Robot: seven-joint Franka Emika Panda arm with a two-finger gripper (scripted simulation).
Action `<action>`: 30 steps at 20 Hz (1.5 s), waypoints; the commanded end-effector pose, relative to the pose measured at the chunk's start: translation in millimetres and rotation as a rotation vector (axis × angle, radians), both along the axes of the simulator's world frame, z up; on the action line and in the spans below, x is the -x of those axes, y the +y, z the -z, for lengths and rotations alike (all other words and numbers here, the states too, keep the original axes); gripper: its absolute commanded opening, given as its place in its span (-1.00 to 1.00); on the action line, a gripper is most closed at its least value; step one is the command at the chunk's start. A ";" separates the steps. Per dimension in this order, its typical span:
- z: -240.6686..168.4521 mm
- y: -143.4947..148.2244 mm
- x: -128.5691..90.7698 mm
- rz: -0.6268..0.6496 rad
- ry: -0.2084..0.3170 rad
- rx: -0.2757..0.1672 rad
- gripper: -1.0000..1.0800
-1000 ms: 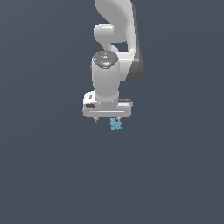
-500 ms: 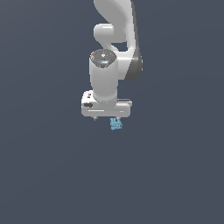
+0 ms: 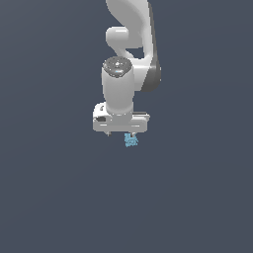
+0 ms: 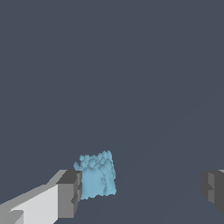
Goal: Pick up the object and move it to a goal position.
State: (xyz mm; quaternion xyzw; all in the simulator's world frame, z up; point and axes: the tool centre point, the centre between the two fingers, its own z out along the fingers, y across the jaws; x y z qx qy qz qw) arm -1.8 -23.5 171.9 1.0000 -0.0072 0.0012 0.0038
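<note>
From the exterior view I see the white arm (image 3: pixel 131 44) coming down from the top of the frame, its wrist pointing straight down over a plain dark grey-blue surface. The hand (image 3: pixel 120 134) hangs at the bottom of the arm, its wide white body crossing the frame level.

The object (image 3: pixel 130 140) is a small light-blue lump with a mottled, bumpy surface, far narrower than the hand's body. In the exterior view it shows just below the underside of the hand, toward the exterior view's right of the hand's middle. Only a small tip of each finger pokes out below the body, one on the exterior view's left and the other on its right, over the object.

The wrist view is clearer. The hand (image 4: pixel 140 190) is spread wide: one dark finger pad (image 4: pixel 70 192) sits at one edge of the frame on its white finger, the other pad (image 4: pixel 213 188) far off at the opposite edge. The object (image 4: pixel 96 175) stands right against the first pad, seemingly touching or just beside it, with a large open gap between it and the second pad. So the lump is between the fingers but not clamped by both.

I cannot tell from either view whether the object rests on the surface.
</note>
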 end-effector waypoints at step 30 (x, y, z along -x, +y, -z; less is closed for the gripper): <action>92.6 47.9 64.1 -0.200 0.004 -0.007 0.92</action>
